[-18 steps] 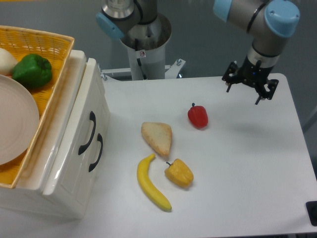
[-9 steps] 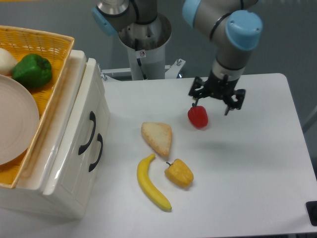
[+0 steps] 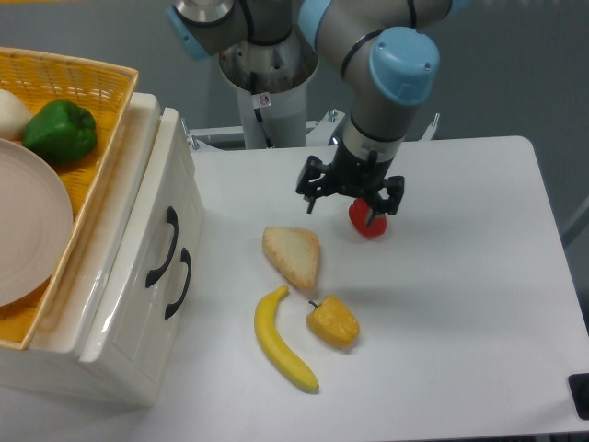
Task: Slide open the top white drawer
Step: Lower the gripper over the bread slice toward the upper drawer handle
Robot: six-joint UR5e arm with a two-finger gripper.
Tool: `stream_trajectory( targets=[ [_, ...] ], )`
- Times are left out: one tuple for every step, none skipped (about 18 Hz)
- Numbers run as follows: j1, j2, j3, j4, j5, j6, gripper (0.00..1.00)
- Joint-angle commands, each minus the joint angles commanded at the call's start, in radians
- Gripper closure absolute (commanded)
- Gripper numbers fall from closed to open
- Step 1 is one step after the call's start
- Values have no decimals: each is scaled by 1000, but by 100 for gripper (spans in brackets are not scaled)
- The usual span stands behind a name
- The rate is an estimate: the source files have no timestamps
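— White surface (image 3: 460, 304) under a grey wall, yes? Where is the top white drawer?

— The top white drawer (image 3: 156, 198) is at the left side of the surface, in a white cabinet that is seen from above at an angle. Its curved black handle (image 3: 160, 247) is on the front, which faces right. The drawer front looks flush with the cabinet; I see no gap.

— And below it?

— The lower drawer front (image 3: 152, 322) with its own black handle (image 3: 179, 284), just near the first one. On top of the cabinet sits a yellow wicker basket (image 3: 92, 212); inside are a green pepper (image 3: 60, 131), a pale plate (image 3: 28, 230) and a white round thing (image 3: 13, 112) at the far left edge.

— Where is the gripper?

— The gripper (image 3: 350, 195) hangs over the middle of the surface, well apart from the drawer, to its right. The jaws are spread apart and grasp nothing. Behind one finger sits a red pepper (image 3: 370, 223), partly hidden.

— What else lies there?

— A triangular piece of bread (image 3: 293, 257) between the cabinet and the red pepper. Nearer to the camera are a banana (image 3: 281, 343) and, just right of it, a yellow pepper (image 3: 333, 321).
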Motion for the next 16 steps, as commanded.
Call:
stream_trajectory(
  targets=[
    [-8, -2, 2, -12, -2, 0, 0],
    [-12, -3, 2, -17, -3, -2, 0],
    [-21, -8, 2, -20, -5, -6, 0],
    [-37, -11, 2, -20, -11, -20, 0],
    [-54, -15, 3, -20, -12, -41, 0],
    [-72, -21, 14, -20, -14, -66, 0],
    [-95, -37, 32, -20, -21, -98, 0],
    [-115, -54, 54, -20, -29, -133, 0],
    [-129, -72, 75, -20, -32, -165, 0],
    [-150, -86, 93, -20, -35, -193, 0],
    [-173, -95, 104, -20, -38, -221, 0],
    [-189, -100, 109, -20, -52, -236, 0],
    [-196, -100, 109, -20, -64, -241, 0],
    [-204, -100, 107, -22, -71, -247, 0],
    [-218, -100, 103, -25, -71, -259, 0],
    [-230, -101, 101, -25, -71, -271, 0]
  ],
)
